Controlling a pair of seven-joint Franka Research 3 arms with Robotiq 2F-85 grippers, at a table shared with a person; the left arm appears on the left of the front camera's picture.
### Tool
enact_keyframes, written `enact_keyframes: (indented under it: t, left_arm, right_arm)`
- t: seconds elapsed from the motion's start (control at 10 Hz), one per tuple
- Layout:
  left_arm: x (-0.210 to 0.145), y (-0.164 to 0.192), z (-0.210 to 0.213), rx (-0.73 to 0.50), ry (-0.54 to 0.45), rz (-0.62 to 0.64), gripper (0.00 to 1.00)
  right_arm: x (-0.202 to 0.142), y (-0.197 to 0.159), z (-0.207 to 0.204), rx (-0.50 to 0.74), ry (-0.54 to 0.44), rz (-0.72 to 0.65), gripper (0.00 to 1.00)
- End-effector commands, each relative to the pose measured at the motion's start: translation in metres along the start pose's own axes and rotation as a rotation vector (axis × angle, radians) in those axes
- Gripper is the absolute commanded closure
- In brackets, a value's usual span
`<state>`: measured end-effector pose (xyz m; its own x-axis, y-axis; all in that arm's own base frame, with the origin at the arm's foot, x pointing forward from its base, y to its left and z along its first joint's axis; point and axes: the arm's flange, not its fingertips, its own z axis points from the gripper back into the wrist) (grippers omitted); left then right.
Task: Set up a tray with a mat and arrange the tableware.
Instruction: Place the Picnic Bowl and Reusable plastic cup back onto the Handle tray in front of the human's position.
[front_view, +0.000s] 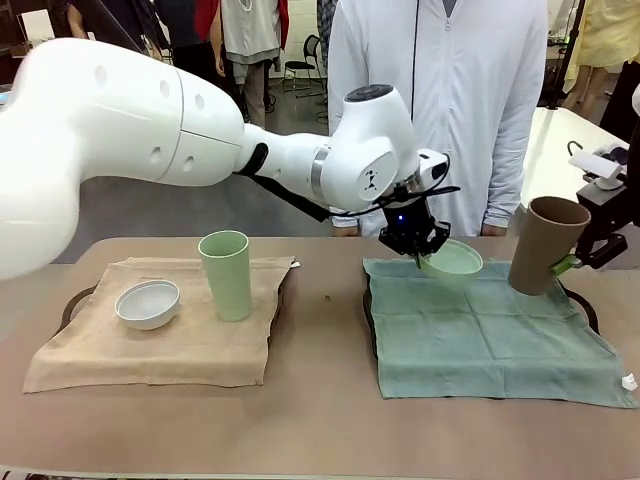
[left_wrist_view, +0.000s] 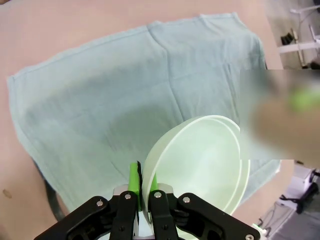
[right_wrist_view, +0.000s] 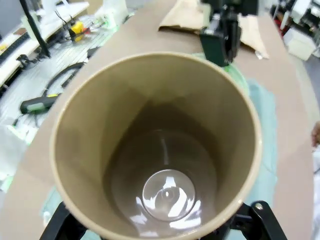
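Two mats on the table (front_view: 320, 420), each w/ a dark tray under it; taking the green mat (front_view: 490, 340) as landmark. Well left of it: beige mat (front_view: 150, 340) w/ the small white bowl (front_view: 148, 303) and, just right of that, the tall pale-green cup (front_view: 226, 274) upright. Looks like that side is already set, so work is now on the green side.

Above green mat's far-left corner: left gripper (front_view: 416, 252) has its pads clamped on the rim of the mint-green bowl (front_view: 452, 262). One pad inside, one outside the wall, so bowl hangs tilted, apparently just off the cloth. Rim pinch prob. because bowl is too wide to span. Judged: being lowered onto the mat.

At green mat's far-right edge: right gripper (front_view: 575, 262) holds the tall brown cup (front_view: 545, 245), tilted, off the cloth. Fingers closed on its side wall low down, keeping the mouth clear. Likely bringing the cup down to the mat at the same time as the bowl.
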<state>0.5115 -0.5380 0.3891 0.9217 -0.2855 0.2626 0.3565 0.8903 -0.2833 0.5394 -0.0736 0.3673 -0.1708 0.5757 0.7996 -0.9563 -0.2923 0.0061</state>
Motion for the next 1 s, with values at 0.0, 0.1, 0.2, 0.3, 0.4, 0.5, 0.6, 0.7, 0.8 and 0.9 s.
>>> enact_keyframes:
  t: [0.0,0.1,0.2,0.3,0.4,0.5,0.6,0.7,0.8,0.9]
  left_arm:
    - [0.004,0.001,0.012,0.014,-0.022,0.022,0.95]
    - [0.0,0.0,0.0,0.0,0.0,0.0,0.95]
    - [-0.003,-0.003,-0.006,-0.002,0.016,-0.024,0.95]
    - [-0.003,-0.005,-0.015,0.012,0.044,-0.055,0.95]
    - [-0.004,-0.004,-0.025,0.031,0.065,-0.071,0.95]
    - [-0.004,-0.003,-0.032,0.042,0.075,-0.09,0.95]
    - [-0.003,0.0,-0.038,0.034,0.073,-0.098,0.95]
    - [0.0,0.002,-0.043,0.024,0.076,-0.102,0.95]
    - [-0.001,0.002,-0.047,0.023,0.081,-0.101,0.78]
    - [-0.002,0.002,-0.048,0.023,0.086,-0.108,0.35]
  right_arm:
    - [0.014,0.008,0.004,-0.005,-0.002,0.013,0.17]
    - [0.0,0.0,0.0,0.0,0.0,0.0,0.17]
    - [-0.005,0.0,-0.002,0.021,0.008,-0.006,0.17]
    - [-0.013,-0.004,-0.009,0.045,0.009,-0.013,0.17]
    - [-0.02,-0.006,-0.018,0.077,0.017,-0.017,0.17]
    - [-0.027,-0.01,-0.028,0.098,0.026,-0.03,0.17]
    - [-0.034,-0.014,-0.036,0.12,0.039,-0.042,0.17]
    - [-0.041,-0.019,-0.042,0.137,0.053,-0.05,0.17]
    - [-0.047,-0.022,-0.047,0.141,0.06,-0.071,0.03]
    - [-0.051,-0.023,-0.049,0.144,0.078,-0.083,0.0]
